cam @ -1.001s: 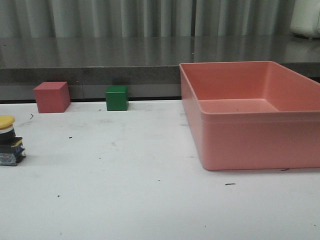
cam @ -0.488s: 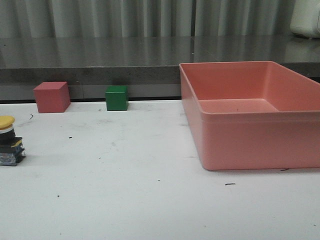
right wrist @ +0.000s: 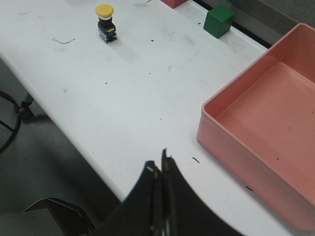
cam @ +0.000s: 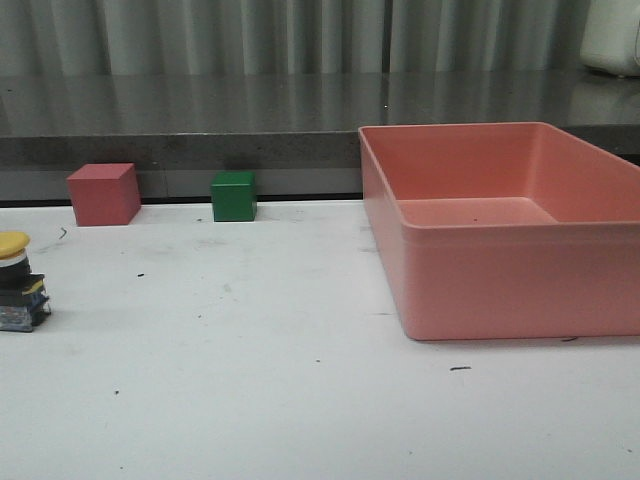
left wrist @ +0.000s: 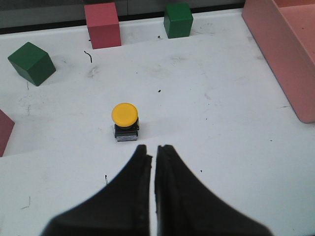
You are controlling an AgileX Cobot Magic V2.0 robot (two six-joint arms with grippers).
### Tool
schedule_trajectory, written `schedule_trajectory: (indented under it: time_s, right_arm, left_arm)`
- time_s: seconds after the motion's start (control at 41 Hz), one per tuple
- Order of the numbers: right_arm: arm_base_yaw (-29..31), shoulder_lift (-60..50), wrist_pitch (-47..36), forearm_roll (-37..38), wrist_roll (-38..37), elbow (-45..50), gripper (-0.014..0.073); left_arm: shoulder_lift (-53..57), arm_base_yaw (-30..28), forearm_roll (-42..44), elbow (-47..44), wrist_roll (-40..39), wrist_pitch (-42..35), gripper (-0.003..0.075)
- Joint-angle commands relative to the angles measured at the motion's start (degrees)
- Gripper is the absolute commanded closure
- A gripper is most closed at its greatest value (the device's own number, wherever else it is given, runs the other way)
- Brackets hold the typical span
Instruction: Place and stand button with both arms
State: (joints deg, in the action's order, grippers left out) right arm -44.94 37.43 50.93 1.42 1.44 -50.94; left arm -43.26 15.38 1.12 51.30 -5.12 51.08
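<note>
The button (cam: 18,283) stands upright on the white table at the far left, its yellow cap on top of the black base. It also shows in the left wrist view (left wrist: 125,122) and the right wrist view (right wrist: 105,22). My left gripper (left wrist: 153,149) is shut and empty, a short way back from the button and apart from it. My right gripper (right wrist: 159,164) is shut and empty, above the table's front edge, far from the button. Neither arm shows in the front view.
A large pink bin (cam: 520,232) stands at the right. A pink cube (cam: 103,194) and a green cube (cam: 233,196) sit at the table's back edge. A second green cube (left wrist: 31,63) and another pink block (left wrist: 4,132) lie left of the button.
</note>
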Motion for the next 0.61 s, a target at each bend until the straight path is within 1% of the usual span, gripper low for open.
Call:
schedule_trajectory:
  time_s: [0.0,0.464,0.513,0.586]
  right_arm:
    - [0.31,-0.03,-3.57,0.03,0.47,-1.22,0.0662]
    - [0.31,-0.03,-3.57,0.03,0.47,-1.22,0.0662]
    - [0.31,-0.03,-3.57,0.03,0.47,-1.22,0.0662]
    - [0.31,-0.03,-3.57,0.03,0.47,-1.22,0.0662]
  left_arm:
    - [0.06,0.39,-0.06,1.9,-0.56,-3.41,0.074]
    - [1.24,0.36,-0.19,1.03,-0.56,-3.78,0.074]
    - [2.52,-0.32,0.37,-0.15,-0.29,-4.98,0.074]
    - [5.37,-2.63,1.93,-3.22,-0.29,-9.65,0.074]
